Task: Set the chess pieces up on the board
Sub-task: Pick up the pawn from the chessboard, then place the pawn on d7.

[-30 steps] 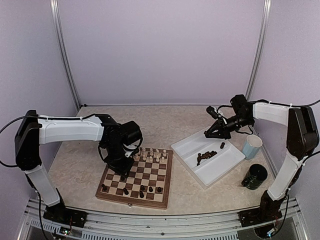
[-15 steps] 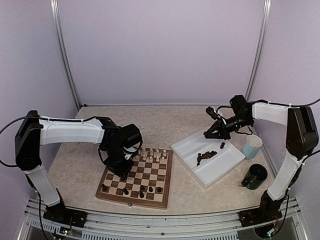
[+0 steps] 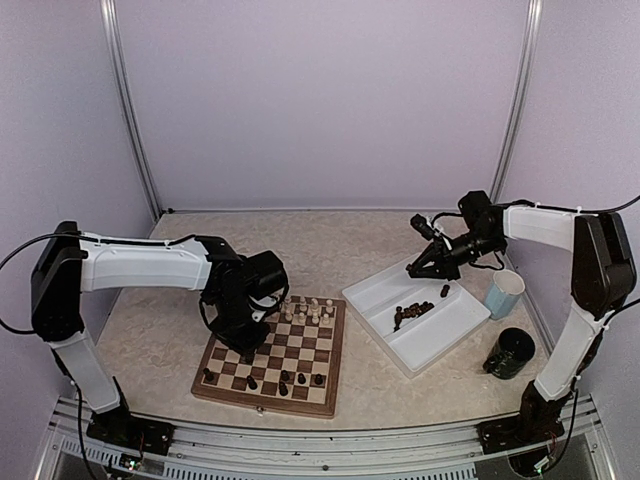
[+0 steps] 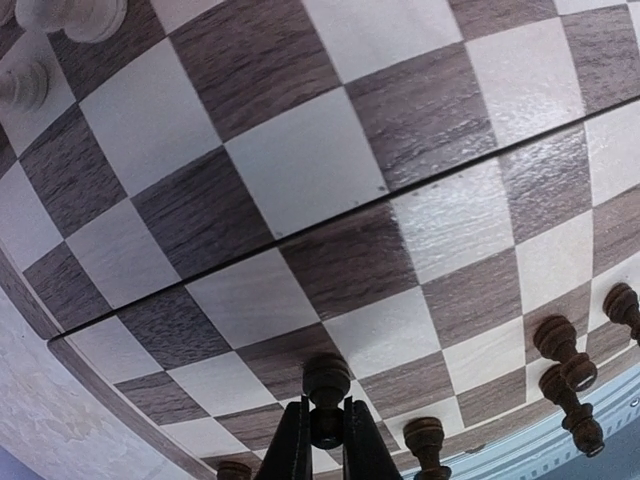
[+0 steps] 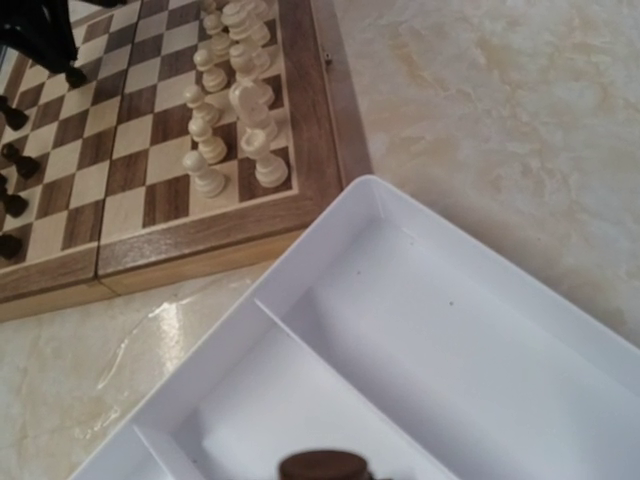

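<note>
One dark piece [image 4: 327,380] is now pinched by our just-closed left hand [image 4: 326,425] over the board [image 4: 300,180], ready for repositioning.

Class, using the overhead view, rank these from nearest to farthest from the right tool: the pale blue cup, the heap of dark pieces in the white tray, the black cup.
1. The heap of dark pieces, in the white tray, just on the near side of the right tool.
2. The pale blue cup, beside the tray's right end.
3. The black cup, at the table's near right corner.
</note>
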Robot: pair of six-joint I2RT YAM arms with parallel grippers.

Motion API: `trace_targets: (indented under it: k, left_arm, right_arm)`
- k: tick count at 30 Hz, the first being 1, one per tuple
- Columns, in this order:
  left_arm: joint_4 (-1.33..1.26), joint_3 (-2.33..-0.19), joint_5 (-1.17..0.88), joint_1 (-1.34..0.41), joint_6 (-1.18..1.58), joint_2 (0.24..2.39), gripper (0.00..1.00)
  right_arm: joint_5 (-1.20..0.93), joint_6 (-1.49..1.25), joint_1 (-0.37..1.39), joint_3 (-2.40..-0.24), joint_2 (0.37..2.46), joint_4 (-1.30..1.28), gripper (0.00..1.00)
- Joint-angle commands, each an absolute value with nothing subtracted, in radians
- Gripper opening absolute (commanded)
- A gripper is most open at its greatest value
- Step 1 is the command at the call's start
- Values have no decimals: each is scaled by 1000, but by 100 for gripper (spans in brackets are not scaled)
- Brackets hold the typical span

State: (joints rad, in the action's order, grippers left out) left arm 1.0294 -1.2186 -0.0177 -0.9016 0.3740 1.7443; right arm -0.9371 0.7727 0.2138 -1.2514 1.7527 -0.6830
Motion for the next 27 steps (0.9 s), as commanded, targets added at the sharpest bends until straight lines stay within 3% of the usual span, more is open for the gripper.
trace_targets:
  k: [1,27]
  left_arm:
    - [1030,-1264,-35,-931,372,1741,3]
    - [1020,-1310,-135,-1018,353,1816,3]
  right_arm:
    - [-947,782,225,-1254,1767,-695,3]
    - [-943,787,233,-1254,1764,-701,3]
